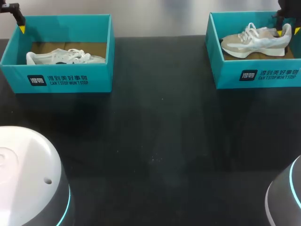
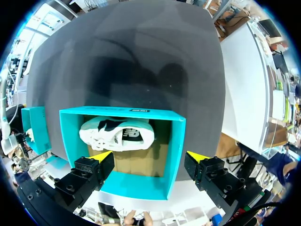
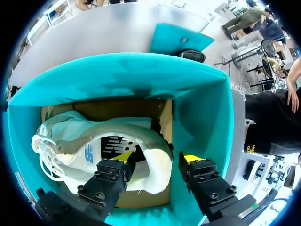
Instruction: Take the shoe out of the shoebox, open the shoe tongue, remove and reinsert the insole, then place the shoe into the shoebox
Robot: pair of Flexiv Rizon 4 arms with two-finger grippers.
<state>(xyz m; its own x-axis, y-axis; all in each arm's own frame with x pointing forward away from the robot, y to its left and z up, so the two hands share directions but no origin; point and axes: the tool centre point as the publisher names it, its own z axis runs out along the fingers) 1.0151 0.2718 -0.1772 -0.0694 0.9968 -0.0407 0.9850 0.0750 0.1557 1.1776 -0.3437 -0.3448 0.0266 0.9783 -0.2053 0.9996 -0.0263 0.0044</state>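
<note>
Surface: black table (image 1: 160, 141), with two teal shoeboxes at its far side, one toward each corner.
Right gripper (image 1: 287, 31) (image 3: 156, 157): it is down inside the right shoebox, at the heel end of the shoe. The fingers stand a little apart and the heel is between them. One yellow tip is in the opening of the shoe; the other is outside the heel with a dark gap to it, so nothing is clamped.
Right shoe (image 1: 256, 41) (image 3: 94, 146): beige and white with white laces, standing upright on the brown floor of the box, toe toward the middle of the table.
Right shoebox (image 1: 256, 75) (image 3: 202, 117): open and without lid. Its end wall is just beside the outer finger.
Left gripper (image 1: 19, 21) (image 2: 150, 156): it hangs above the far outer corner of the left shoebox, fingers spread wide and holding nothing.
Left shoe (image 1: 63, 57) (image 2: 117, 134): white with a dark patch, lying inside its box, well apart from the fingers.
Left shoebox (image 1: 56, 80) (image 2: 136, 186): open, brown floor showing.
</note>
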